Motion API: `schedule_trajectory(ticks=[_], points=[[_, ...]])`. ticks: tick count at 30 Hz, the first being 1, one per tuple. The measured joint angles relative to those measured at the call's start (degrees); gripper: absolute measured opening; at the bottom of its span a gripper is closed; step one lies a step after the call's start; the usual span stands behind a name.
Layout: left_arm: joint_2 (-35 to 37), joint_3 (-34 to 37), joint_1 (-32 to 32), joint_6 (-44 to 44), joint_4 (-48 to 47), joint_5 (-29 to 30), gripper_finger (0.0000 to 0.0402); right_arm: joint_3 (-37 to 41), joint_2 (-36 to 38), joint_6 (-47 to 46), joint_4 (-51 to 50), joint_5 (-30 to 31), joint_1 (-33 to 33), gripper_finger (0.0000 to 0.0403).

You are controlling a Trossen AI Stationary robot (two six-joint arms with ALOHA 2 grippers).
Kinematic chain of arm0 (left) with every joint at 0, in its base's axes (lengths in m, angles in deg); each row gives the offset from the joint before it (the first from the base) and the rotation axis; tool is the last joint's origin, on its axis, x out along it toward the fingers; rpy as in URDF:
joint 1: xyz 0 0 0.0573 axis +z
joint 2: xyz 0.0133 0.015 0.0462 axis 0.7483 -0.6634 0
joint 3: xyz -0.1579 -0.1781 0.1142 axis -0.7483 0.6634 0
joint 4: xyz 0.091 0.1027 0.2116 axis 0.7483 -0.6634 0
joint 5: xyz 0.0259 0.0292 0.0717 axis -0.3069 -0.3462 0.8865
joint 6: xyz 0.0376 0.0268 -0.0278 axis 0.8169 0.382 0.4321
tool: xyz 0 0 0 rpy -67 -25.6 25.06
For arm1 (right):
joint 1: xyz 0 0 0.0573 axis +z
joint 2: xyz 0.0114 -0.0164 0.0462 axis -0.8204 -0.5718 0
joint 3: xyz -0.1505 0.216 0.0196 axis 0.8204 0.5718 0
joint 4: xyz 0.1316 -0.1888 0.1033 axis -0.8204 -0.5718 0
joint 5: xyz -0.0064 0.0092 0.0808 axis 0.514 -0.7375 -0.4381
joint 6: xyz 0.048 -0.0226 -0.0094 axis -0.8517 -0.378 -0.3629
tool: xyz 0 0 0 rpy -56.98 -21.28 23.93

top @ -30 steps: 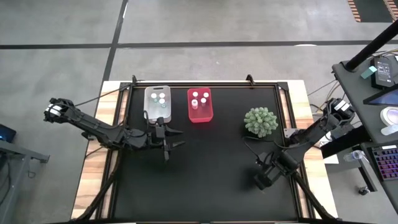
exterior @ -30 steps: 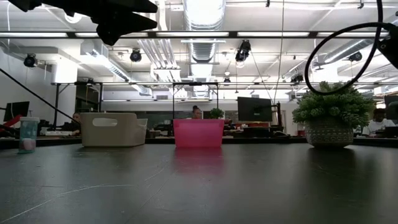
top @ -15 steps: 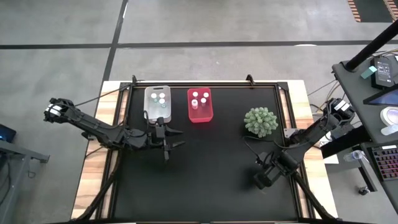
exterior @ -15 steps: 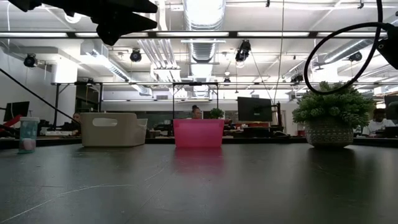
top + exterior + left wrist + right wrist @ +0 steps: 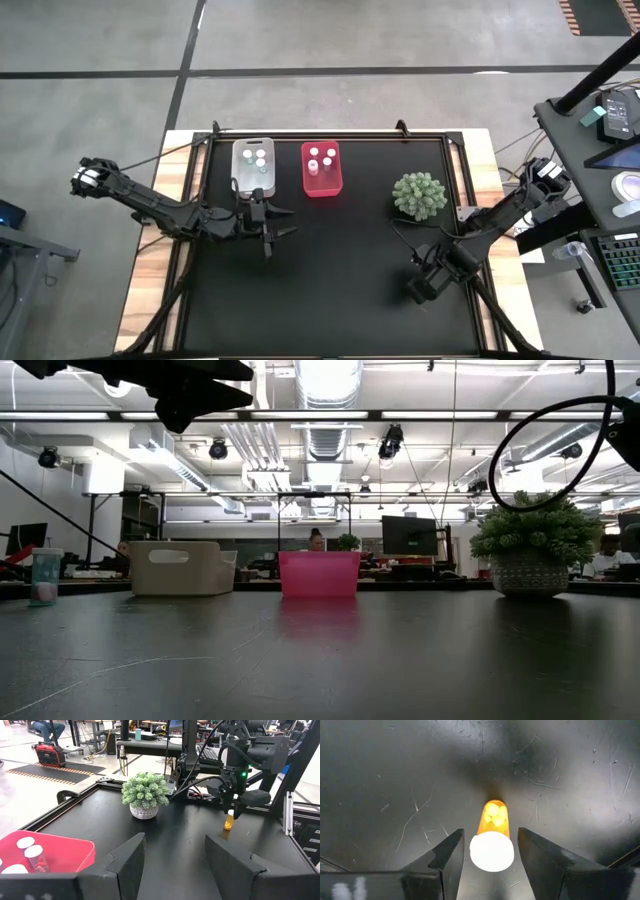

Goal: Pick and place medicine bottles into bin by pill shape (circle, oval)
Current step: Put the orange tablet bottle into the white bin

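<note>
An amber bottle (image 5: 492,820) with a white cap (image 5: 491,851) stands upright on the black table, near its right front. My right gripper (image 5: 491,840) points straight down over it and is open. One finger stands on each side of the cap, with a thin gap on both sides. The bottle also shows in the left wrist view (image 5: 228,823). My left gripper (image 5: 272,226) is open and empty, just in front of the grey bin (image 5: 254,162). The grey bin holds three white-capped bottles and the red bin (image 5: 321,168) holds four.
A green spiky plant in a pot (image 5: 419,196) stands at the right, behind my right gripper (image 5: 418,292). The two bins stand side by side at the far left-centre. The black table has raised frame rails along its edges (image 5: 330,136).
</note>
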Motion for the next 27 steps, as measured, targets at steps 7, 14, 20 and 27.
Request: schedule_trajectory(ticks=[7, 14, 20, 27], points=[[0.00, 0.00, 0.00, 0.00, 0.00, 0.00, 0.0191, 0.38, 0.00, 0.26, 0.02, 0.30, -0.01, 0.0186], [0.00, 0.00, 0.00, 0.00, 0.00, 0.00, 0.0191, 0.57, 0.00, 1.16, 0.00, 0.24, 0.00, 0.0213], [0.00, 0.00, 0.00, 0.00, 0.00, 0.00, 0.0191, 0.57, 0.00, 1.09, 0.06, -0.14, 0.00, 0.0173], [0.00, 0.00, 0.00, 0.00, 0.00, 0.00, 0.0191, 0.57, 0.00, 1.11, 0.24, -0.17, 0.00, 0.0112]])
